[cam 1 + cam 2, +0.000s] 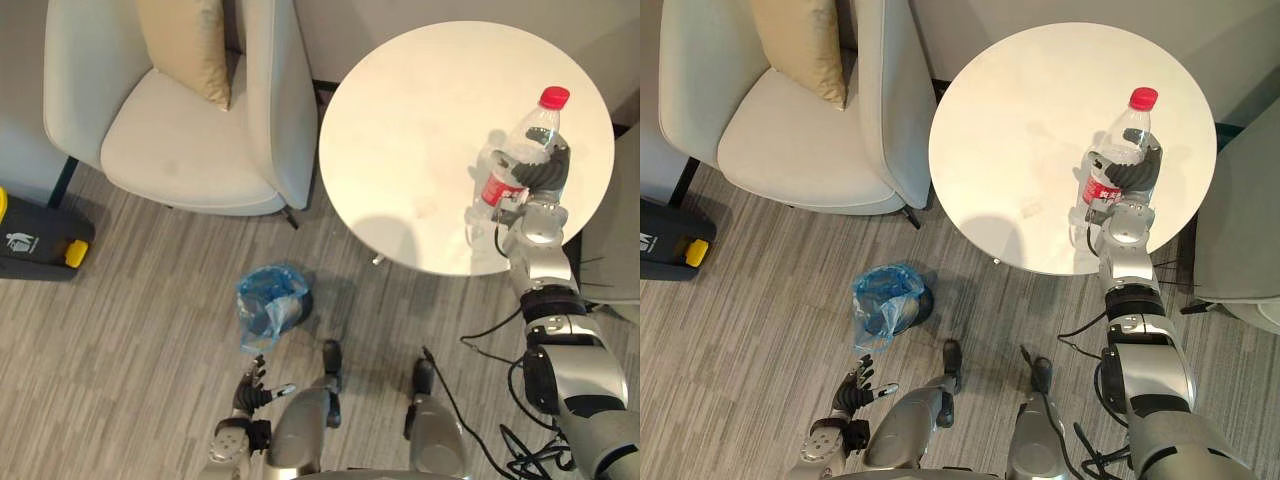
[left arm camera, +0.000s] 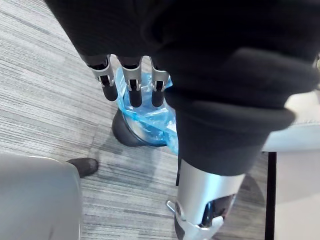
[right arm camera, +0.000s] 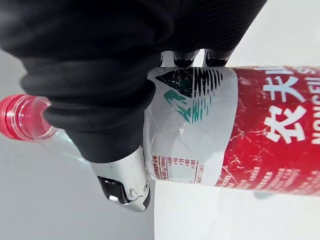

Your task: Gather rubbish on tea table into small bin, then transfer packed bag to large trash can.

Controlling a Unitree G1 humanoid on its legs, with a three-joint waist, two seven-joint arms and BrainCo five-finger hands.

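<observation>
The eye views gave the layout: a round white tabletop (image 1: 420,130) with a clear plastic bottle (image 1: 533,128), red-capped and red-labelled, roughly upright near its right-hand edge, and the right hand (image 1: 542,172) wrapped around its middle. Whether the bottle's base touched the tabletop could not be told. The right wrist view added the grip itself: the fingers (image 3: 216,59) curled over the far side of the label and the thumb (image 3: 125,187) pressed on the near side, still closing around the bottle. On the floor beside the tabletop stood the small bin (image 1: 270,305), lined with a blue bag. The left hand (image 1: 252,388) hung low, near the bin but apart from it. Its wrist view showed the left fingers (image 2: 132,92) straight and loosely spread, holding nothing, pointing towards the blue liner. A pale armchair (image 1: 190,150) with a cushion (image 1: 188,45) stood beyond the bin.
</observation>
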